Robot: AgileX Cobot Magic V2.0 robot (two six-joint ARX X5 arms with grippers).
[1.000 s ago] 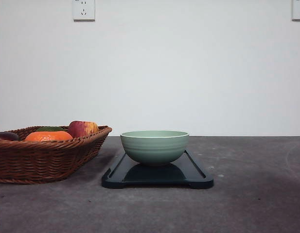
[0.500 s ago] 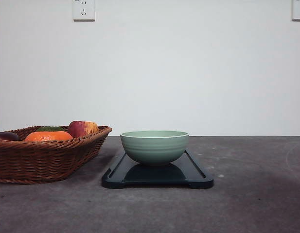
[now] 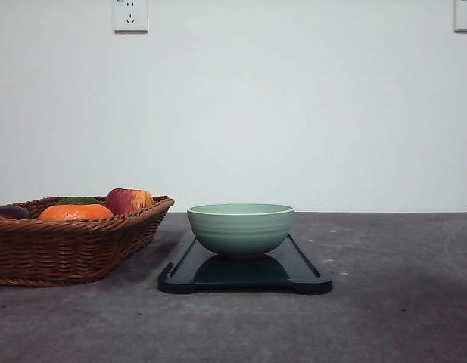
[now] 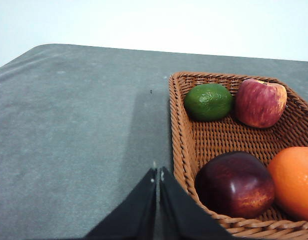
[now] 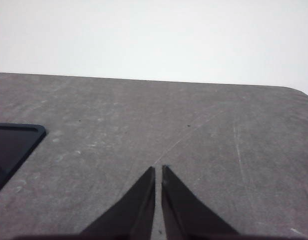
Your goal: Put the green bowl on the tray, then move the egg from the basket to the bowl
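Observation:
The pale green bowl [image 3: 241,228] stands upright in the middle of the dark tray [image 3: 303,277] on the grey table. To its left sits the brown wicker basket [image 3: 66,246], also seen at the left wrist as the basket [image 4: 191,135]. The egg is out of view. My left gripper [image 4: 157,174] is shut with nothing in it, hovering over the table just outside the basket's near corner. My right gripper [image 5: 158,171] is shut and empty over bare table, with a corner of the tray [image 5: 16,142] off to one side.
The basket holds a lime [image 4: 209,101], a red-yellow apple [image 4: 260,102], a dark red apple [image 4: 236,184] and an orange [image 4: 293,181]. The orange [image 3: 74,212] and apple [image 3: 129,200] rise above its rim. A white wall with sockets [image 3: 130,15] backs the table.

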